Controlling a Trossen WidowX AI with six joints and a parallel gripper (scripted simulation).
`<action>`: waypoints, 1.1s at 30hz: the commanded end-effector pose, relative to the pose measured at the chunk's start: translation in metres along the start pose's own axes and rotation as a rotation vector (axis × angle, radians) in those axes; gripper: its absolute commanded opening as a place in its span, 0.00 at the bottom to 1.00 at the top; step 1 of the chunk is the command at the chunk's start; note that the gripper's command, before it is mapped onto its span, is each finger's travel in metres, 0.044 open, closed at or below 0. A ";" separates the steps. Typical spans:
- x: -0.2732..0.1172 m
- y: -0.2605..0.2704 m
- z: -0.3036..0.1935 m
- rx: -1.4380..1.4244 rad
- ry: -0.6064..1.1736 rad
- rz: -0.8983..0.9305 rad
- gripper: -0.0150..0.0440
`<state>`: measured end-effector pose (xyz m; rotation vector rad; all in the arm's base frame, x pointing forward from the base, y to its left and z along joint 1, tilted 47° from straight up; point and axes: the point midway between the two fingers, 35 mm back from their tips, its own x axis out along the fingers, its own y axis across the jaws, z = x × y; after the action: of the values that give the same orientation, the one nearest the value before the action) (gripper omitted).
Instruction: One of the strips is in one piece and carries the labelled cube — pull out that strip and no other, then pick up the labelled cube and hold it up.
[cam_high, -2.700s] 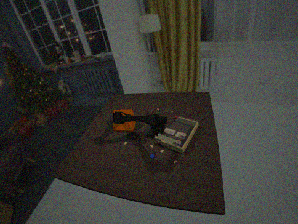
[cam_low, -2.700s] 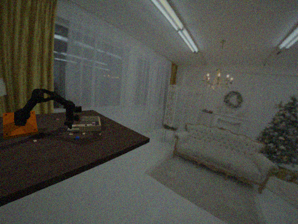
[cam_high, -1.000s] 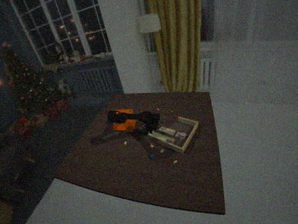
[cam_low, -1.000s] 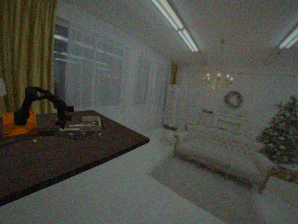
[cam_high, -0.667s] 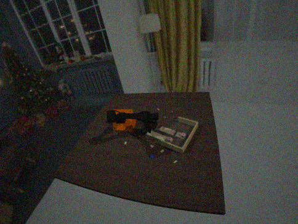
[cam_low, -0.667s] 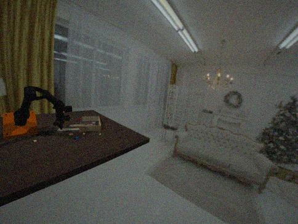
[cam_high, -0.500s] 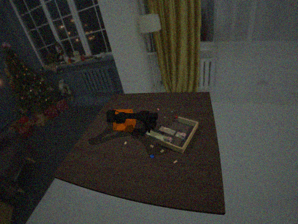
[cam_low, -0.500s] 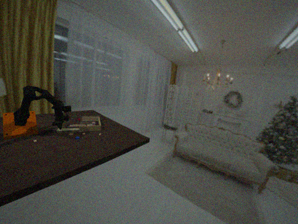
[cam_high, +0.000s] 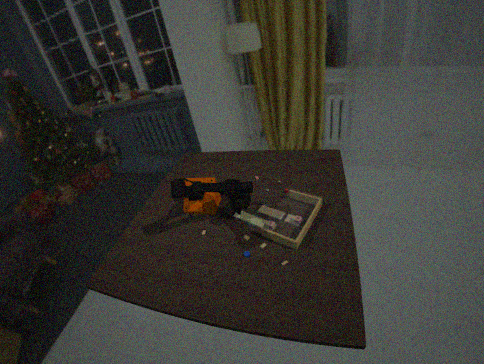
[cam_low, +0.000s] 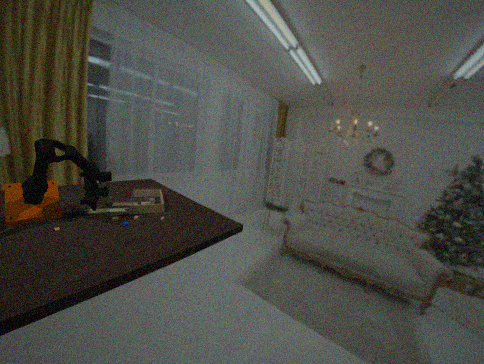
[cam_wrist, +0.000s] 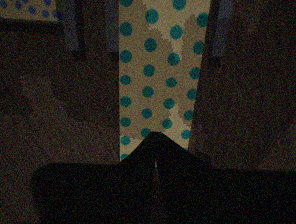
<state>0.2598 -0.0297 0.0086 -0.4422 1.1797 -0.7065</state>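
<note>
Fingers (cam_high: 237, 213) (cam_low: 90, 206): fully closed, hold cannot be told | teal-dotted strip (cam_high: 252, 220) (cam_low: 107, 210) (cam_wrist: 159, 75): beneath fingertips, partly outside tray (cam_high: 309, 223) (cam_low: 150, 206)

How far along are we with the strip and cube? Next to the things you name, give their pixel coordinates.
Partly done: the teal-dotted strip (cam_high: 253, 220) (cam_low: 116, 210) (cam_wrist: 159, 65) pokes beyond the tray (cam_high: 310, 221) (cam_low: 152, 207). In hand: the shut pincer (cam_high: 237, 213) (cam_low: 92, 205) (cam_wrist: 155, 137) is at its end. Left: probably more pulling, then lifting the labelled cube; its label is unreadable.

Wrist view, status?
Gripper shut, fingertips over near end of teal-dotted strip. Strip reaches between two bluish rails. Labelled cube not in wrist view. Nothing seen blocking strip's near end except gripper itself.
</note>
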 end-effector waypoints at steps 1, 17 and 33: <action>0.004 -0.002 -0.016 -0.010 0.029 -0.004 0.25; 0.004 -0.003 -0.039 -0.011 0.029 -0.004 0.25; 0.003 -0.003 -0.061 -0.012 0.030 -0.004 0.25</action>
<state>0.2166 -0.0265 -0.0064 -0.4434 1.1769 -0.7058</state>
